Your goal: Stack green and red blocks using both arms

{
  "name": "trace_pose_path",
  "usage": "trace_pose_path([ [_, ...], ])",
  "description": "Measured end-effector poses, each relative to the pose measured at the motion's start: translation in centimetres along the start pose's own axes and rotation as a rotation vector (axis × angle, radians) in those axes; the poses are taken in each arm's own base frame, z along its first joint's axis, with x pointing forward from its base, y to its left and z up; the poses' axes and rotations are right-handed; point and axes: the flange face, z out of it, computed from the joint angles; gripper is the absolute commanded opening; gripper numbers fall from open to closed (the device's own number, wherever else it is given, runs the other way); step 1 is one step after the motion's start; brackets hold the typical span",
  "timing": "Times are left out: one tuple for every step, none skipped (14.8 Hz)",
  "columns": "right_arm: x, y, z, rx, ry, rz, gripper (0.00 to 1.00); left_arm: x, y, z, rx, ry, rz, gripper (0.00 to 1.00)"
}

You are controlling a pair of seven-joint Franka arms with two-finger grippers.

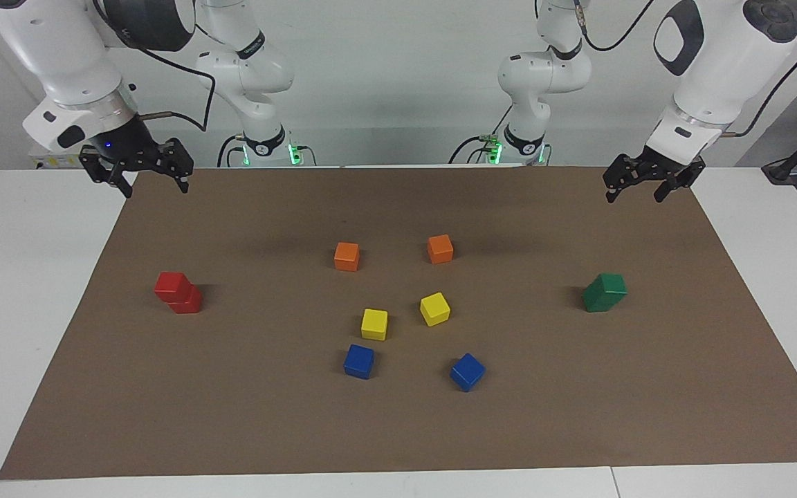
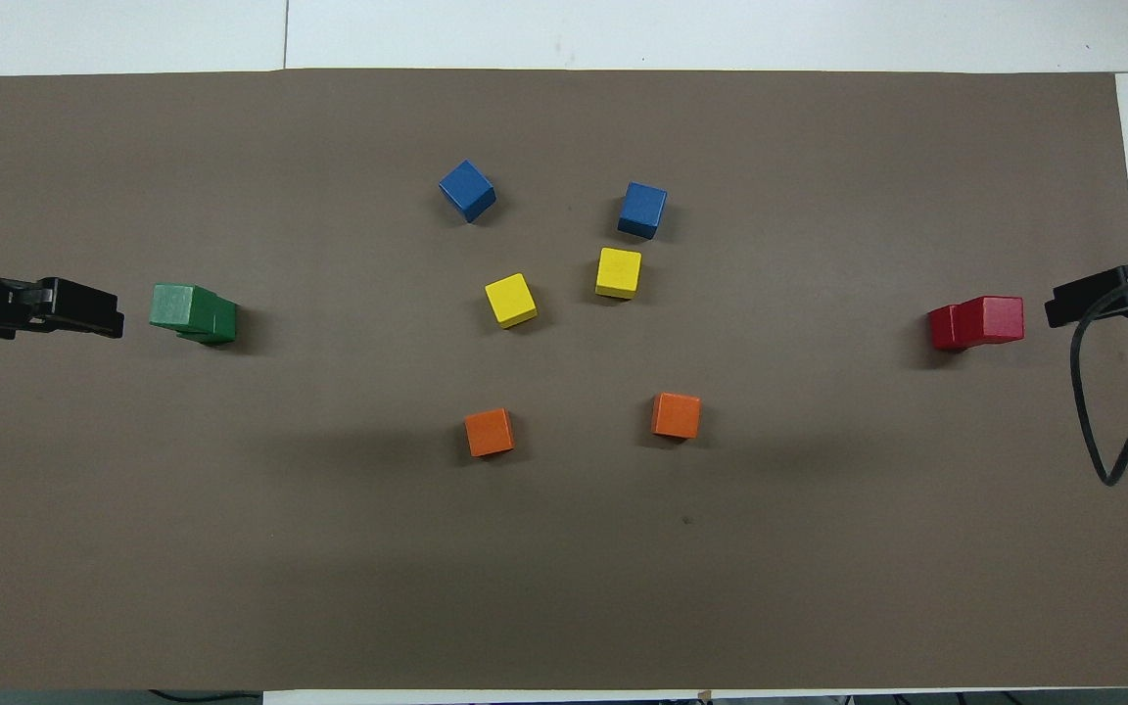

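Two red blocks (image 1: 177,294) stand stacked, the top one a little askew, toward the right arm's end of the brown mat; they also show in the overhead view (image 2: 975,321). Two green blocks (image 1: 604,292) stand stacked toward the left arm's end, also seen in the overhead view (image 2: 192,313). My right gripper (image 1: 155,188) is open and empty, raised over the mat's corner by the robots, apart from the red stack; its tip shows in the overhead view (image 2: 1088,299). My left gripper (image 1: 634,196) is open and empty, raised apart from the green stack, and shows in the overhead view (image 2: 84,308).
In the middle of the mat (image 1: 398,429) lie two orange cubes (image 1: 346,256) (image 1: 440,248), two yellow cubes (image 1: 374,324) (image 1: 434,308) and two blue cubes (image 1: 359,361) (image 1: 467,371). White table (image 1: 18,290) surrounds the mat.
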Motion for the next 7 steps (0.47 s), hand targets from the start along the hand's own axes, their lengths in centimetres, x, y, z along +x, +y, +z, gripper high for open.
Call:
trace_pose_path([
  [0.0, 0.0, 0.0, 0.0, 0.0, 0.0, 1.0, 0.0, 0.0, 0.0, 0.0, 0.0, 0.0, 1.0],
  [0.0, 0.01, 0.0, -0.001, 0.0, 0.0, 1.0, 0.0, 0.0, 0.0, 0.0, 0.0, 0.0, 1.0],
  [0.0, 0.01, 0.0, -0.001, 0.0, 0.0, 1.0, 0.0, 0.0, 0.0, 0.0, 0.0, 0.0, 1.0],
  [-0.01, 0.04, 0.0, -0.004, -0.001, 0.0, 1.0, 0.0, 0.0, 0.0, 0.0, 0.0, 0.0, 1.0],
  [-0.01, 0.09, 0.0, -0.008, -0.001, 0.0, 1.0, 0.0, 0.0, 0.0, 0.0, 0.0, 0.0, 1.0],
  [-0.02, 0.11, 0.0, -0.01, -0.001, 0.0, 1.0, 0.0, 0.0, 0.0, 0.0, 0.0, 0.0, 1.0],
  [-0.02, 0.12, 0.0, -0.01, -0.001, 0.0, 1.0, 0.0, 0.0, 0.0, 0.0, 0.0, 0.0, 1.0],
])
